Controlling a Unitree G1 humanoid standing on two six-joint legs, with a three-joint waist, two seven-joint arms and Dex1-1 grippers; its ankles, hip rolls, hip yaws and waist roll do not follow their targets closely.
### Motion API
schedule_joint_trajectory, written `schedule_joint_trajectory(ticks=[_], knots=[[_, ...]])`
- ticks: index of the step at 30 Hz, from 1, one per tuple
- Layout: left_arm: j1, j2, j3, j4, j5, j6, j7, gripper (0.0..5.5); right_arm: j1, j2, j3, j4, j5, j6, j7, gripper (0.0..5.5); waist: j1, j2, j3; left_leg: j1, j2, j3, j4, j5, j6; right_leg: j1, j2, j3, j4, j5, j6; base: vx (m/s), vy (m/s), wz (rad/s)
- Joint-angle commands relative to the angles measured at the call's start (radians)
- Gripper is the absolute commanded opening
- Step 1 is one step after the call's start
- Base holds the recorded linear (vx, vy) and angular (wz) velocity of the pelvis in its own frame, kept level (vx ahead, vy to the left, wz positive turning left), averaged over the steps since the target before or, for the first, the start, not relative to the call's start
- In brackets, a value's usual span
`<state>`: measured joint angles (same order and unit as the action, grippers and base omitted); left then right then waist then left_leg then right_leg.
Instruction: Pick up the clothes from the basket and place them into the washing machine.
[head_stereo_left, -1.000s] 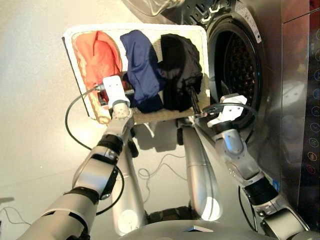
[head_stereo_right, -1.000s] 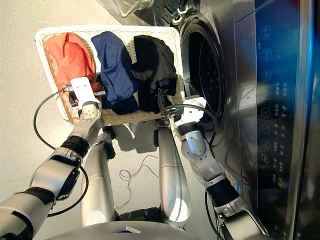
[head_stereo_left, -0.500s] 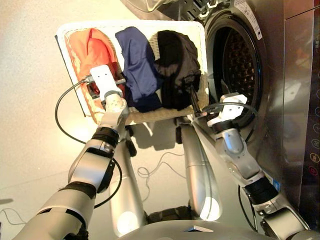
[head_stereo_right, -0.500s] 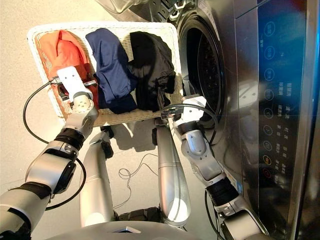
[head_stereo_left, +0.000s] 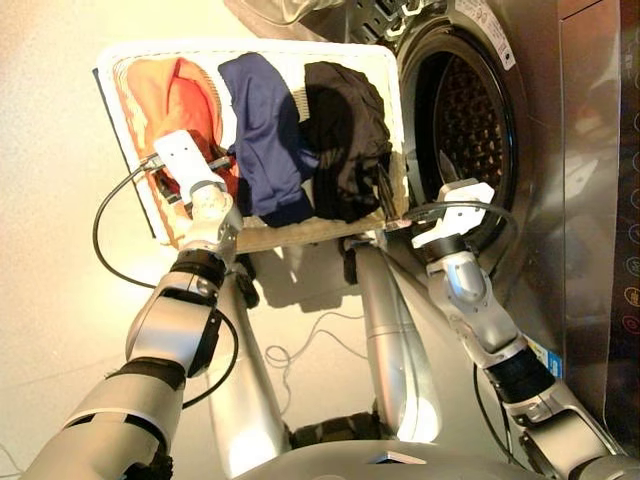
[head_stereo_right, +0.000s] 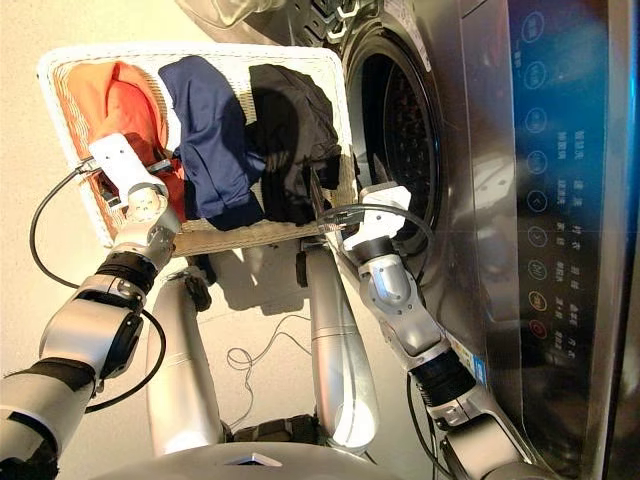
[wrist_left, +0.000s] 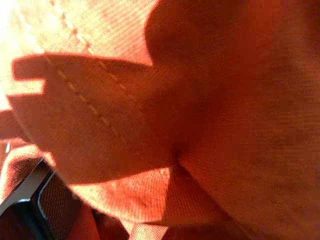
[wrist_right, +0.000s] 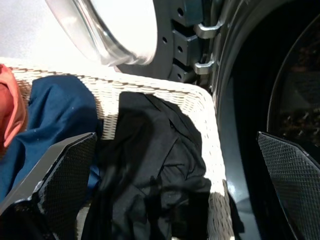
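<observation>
In the basket (head_stereo_left: 395, 120), the soft, light orange-red garment (head_stereo_left: 170, 90) lies directly under the left end effector (head_stereo_left: 172, 172), whose fingers cannot be told; a raised fold is best pinched. The right end effector (wrist_right: 175, 190) is held apart beside the black garment (wrist_right: 150, 175).

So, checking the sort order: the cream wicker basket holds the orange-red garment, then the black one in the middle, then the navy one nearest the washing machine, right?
Not quite: in the left eye view the navy blue garment lies in the middle and the black garment nearest the dark grey washing machine.
</observation>
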<state>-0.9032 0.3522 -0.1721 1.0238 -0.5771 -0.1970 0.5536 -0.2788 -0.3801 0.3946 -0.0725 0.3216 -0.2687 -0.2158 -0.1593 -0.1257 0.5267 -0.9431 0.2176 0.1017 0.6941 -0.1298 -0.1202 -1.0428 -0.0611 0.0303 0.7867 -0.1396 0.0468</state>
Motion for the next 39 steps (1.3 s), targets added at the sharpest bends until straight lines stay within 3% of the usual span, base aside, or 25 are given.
schedule_joint_trajectory(ticks=[1, 2, 6, 7, 12, 13, 16, 18, 23, 26, 27, 32, 35, 39], knots=[[-0.024, 0.032, 0.033, 0.05, -0.005, -0.025, 0.011, 0.0, 0.01, -0.086, -0.025, -0.114, 0.008, -0.073, 0.0, 5.5, -0.002, 0.004, -0.007, -0.029, -0.021, -0.034, 0.108, -0.065, 0.042, 0.041, 0.016, -0.024, -0.091, 0.014, 0.03, 0.0, 0.0, 0.0], [-0.023, 0.032, 0.033, 0.051, -0.005, -0.025, 0.012, 0.0, 0.01, -0.086, -0.024, -0.113, 0.008, -0.073, 0.0, 5.5, 0.0, 0.007, -0.007, -0.014, -0.019, -0.037, 0.116, -0.1, 0.037, 0.053, 0.018, -0.025, -0.077, -0.019, 0.035, 0.0, 0.0, 0.0], [-0.011, 0.016, 0.026, 0.016, 0.002, -0.035, 0.016, 0.0, 0.007, -0.081, -0.025, -0.099, 0.021, -0.072, 0.001, 5.5, 0.004, 0.011, -0.008, -0.006, -0.025, -0.037, 0.095, -0.085, 0.035, 0.062, 0.016, -0.024, -0.093, -0.005, 0.035, -0.009, 0.008, 0.004], [0.007, 0.009, 0.012, -0.034, 0.016, -0.04, 0.017, 0.0, 0.009, -0.08, -0.023, -0.085, 0.029, -0.065, 0.005, 5.5, 0.006, 0.012, -0.007, -0.006, -0.033, -0.028, 0.057, -0.04, 0.038, 0.062, 0.01, -0.025, -0.131, 0.041, 0.032, -0.113, 0.016, 0.024], [0.111, -0.011, -0.037, -0.239, 0.117, -0.052, 0.023, 0.0, 0.018, -0.071, -0.039, -0.034, 0.026, -0.052, -0.006, 5.5, 0.02, 0.025, -0.007, 0.053, -0.054, -0.009, -0.049, 0.002, 0.036, 0.117, -0.001, -0.024, -0.216, 0.078, 0.036, -0.023, 0.005, 0.012], [0.191, -0.024, -0.063, -0.376, 0.173, -0.062, 0.012, 0.0, 0.02, -0.068, -0.052, -0.002, 0.021, -0.044, -0.007, 5.5, 0.031, 0.038, -0.007, 0.098, -0.074, 0.0, -0.119, 0.025, 0.036, 0.156, -0.008, -0.026, -0.273, 0.101, 0.041, 0.0, 0.0, 0.0], [0.265, -0.033, -0.074, -0.505, 0.214, -0.073, -0.011, 0.0, 0.02, -0.062, -0.063, 0.031, 0.02, -0.034, -0.007, 5.5, 0.042, 0.048, -0.007, 0.158, -0.094, 0.016, -0.199, 0.052, 0.039, 0.207, -0.015, -0.023, -0.331, 0.125, 0.048, 0.026, 0.048, -0.018], [0.347, -0.036, -0.088, -0.659, 0.25, -0.085, -0.059, 0.0, 0.014, -0.063, -0.07, 0.069, 0.011, -0.015, 0.007, 5.5, 0.055, 0.063, -0.007, 0.238, -0.124, 0.026, -0.29, 0.081, 0.045, 0.278, -0.027, -0.019, -0.405, 0.15, 0.06, 0.056, 0.077, -0.014], [0.432, 0.01, -0.123, -0.892, 0.28, -0.099, -0.195, 0.0, -0.011, -0.078, -0.065, 0.127, 0.003, 0.029, 0.055, 5.5, 0.08, 0.095, -0.007, 0.378, -0.163, 0.03, -0.414, 0.115, 0.053, 0.409, -0.046, -0.011, -0.496, 0.177, 0.077, 0.061, 0.05, 0.021], [0.458, 0.05, -0.128, -0.987, 0.262, -0.109, -0.272, 0.0, -0.015, -0.098, -0.053, 0.118, -0.02, 0.049, 0.102, 5.5, 0.085, 0.101, -0.007, 0.409, -0.169, 0.029, -0.424, 0.123, 0.056, 0.442, -0.048, -0.01, -0.503, 0.179, 0.076, 0.018, 0.011, 0.009], [0.484, 0.081, -0.134, -1.081, 0.21, -0.115, -0.344, 0.0, -0.025, -0.125, -0.039, 0.097, -0.051, 0.075, 0.137, 5.5, 0.091, 0.108, -0.007, 0.434, -0.167, 0.031, -0.416, 0.111, 0.057, 0.471, -0.049, -0.008, -0.5, 0.168, 0.075, 0.0, 0.0, 0.0], [0.49, 0.141, -0.18, -1.237, 0.123, -0.1, -0.475, 0.0, -0.064, -0.154, -0.022, 0.027, -0.07, 0.106, 0.209, 5.5, 0.094, 0.122, -0.007, 0.47, -0.163, 0.035, -0.408, 0.102, 0.059, 0.504, -0.047, 0.004, -0.498, 0.164, 0.074, 0.0, 0.0, 0.0], [0.476, 0.165, -0.215, -1.289, 0.071, -0.086, -0.535, 0.0, -0.131, -0.173, 0.01, -0.003, -0.12, 0.123, 0.239, 5.5, 0.095, 0.131, -0.009, 0.496, -0.161, 0.041, -0.413, 0.1, 0.058, 0.528, -0.046, 0.012, -0.503, 0.16, 0.074, 0.0, 0.0, 0.0], [0.464, 0.222, -0.294, -1.351, -0.034, -0.04, -0.637, 0.0, -0.227, -0.18, 0.046, -0.034, -0.195, 0.148, 0.246, 5.5, 0.092, 0.147, -0.023, 0.503, -0.16, 0.044, -0.414, 0.105, 0.061, 0.534, -0.044, 0.019, -0.506, 0.164, 0.072, 0.0, 0.0, 0.0]])
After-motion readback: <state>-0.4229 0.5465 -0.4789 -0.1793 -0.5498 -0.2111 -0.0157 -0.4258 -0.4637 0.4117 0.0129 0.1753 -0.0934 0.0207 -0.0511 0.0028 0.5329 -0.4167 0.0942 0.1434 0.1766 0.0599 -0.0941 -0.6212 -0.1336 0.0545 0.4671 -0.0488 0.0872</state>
